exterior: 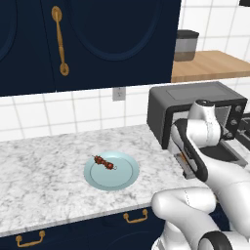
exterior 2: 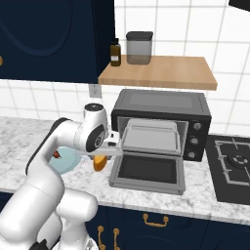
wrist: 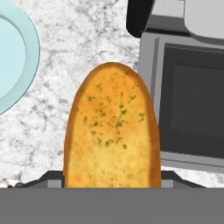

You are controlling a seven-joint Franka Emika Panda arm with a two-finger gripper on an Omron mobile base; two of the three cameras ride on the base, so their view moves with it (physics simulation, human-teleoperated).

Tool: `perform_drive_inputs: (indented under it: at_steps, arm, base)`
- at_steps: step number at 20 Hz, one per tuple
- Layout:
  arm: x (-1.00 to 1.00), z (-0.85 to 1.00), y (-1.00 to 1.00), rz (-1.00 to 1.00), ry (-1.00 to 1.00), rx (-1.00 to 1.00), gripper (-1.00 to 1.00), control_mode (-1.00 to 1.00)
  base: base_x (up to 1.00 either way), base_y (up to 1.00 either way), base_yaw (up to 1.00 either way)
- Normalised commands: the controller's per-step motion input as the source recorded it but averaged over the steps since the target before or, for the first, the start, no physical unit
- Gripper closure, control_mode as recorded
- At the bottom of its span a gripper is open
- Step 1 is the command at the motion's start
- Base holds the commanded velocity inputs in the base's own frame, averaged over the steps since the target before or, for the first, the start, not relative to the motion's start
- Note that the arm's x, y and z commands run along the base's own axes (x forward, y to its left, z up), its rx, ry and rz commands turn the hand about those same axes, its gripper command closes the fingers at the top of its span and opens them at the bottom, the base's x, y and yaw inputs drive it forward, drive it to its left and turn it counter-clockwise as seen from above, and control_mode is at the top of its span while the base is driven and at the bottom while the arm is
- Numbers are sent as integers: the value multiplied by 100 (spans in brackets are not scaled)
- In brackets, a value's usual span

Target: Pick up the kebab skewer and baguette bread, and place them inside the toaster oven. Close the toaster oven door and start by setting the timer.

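My gripper (exterior 2: 100, 157) is shut on the baguette bread (wrist: 111, 131), a golden loaf with green flecks that hangs level over the counter just left of the toaster oven door (exterior 2: 149, 171). The door lies dropped open and flat, with the tray (exterior 2: 149, 139) showing inside the dark grey toaster oven (exterior 2: 161, 105). In the hand view the open door (wrist: 192, 100) is right of the loaf. The kebab skewer (exterior: 104, 163) lies on the pale blue plate (exterior: 124, 178), left of the arm. The oven's knobs (exterior 2: 196, 140) sit on its right side.
A gas hob (exterior 2: 234, 166) adjoins the oven's right side. Above the oven a wooden shelf (exterior 2: 161, 73) carries a grey canister (exterior 2: 138, 48) and a brown bottle (exterior 2: 115, 52). Dark blue wall cabinets (exterior: 88, 44) hang over the marble counter (exterior: 44, 171).
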Motion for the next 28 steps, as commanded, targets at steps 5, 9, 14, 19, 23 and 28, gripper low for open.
perform_drive_inputs:
  at_steps: [5,9,14,19,23,28]
  arm:
    - [1,15,-27,0,0,0,100,-100]
    - [0,10,-5,0,0,0,100,-100]
    - [2,1,-23,2,0,1,100,-100]
    - [2,0,-61,26,0,8,100,-100]
    - [2,0,-67,38,-1,8,100,-100]
    - [-3,0,-40,29,0,1,100,-100]
  base:
    - [0,0,0]
    - [0,0,0]
    - [0,0,0]
    - [0,0,0]
    - [0,0,0]
    - [0,0,0]
